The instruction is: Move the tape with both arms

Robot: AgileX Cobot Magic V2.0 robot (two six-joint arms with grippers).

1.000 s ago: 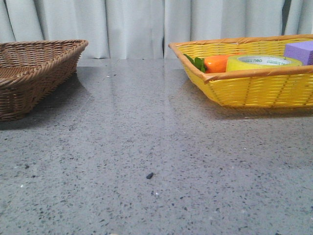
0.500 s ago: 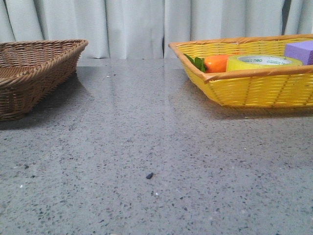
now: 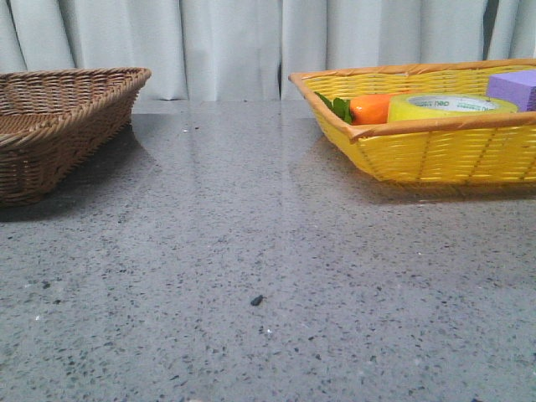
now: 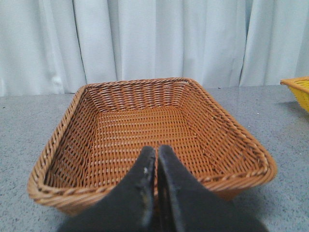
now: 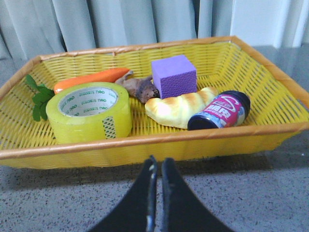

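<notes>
A yellow wicker basket (image 5: 159,145) held the roll of yellow tape (image 5: 90,112), lying flat near the basket's front rim. Just behind the tape lay an orange carrot (image 5: 91,78). Beside the tape, deeper in the basket, sat a purple block (image 5: 174,75), a croissant (image 5: 181,107) and a dark can (image 5: 220,110). The right gripper (image 5: 157,170) hovered outside the front rim, fingers pressed together, empty. The left gripper (image 4: 157,157), likewise closed and empty, hovered at a brown basket (image 4: 145,130).

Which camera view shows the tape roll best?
The right wrist view: the tape lies whole in the yellow basket, core lettering and end tab visible. The front view shows only its top above the rim. The left wrist view misses it.
</notes>
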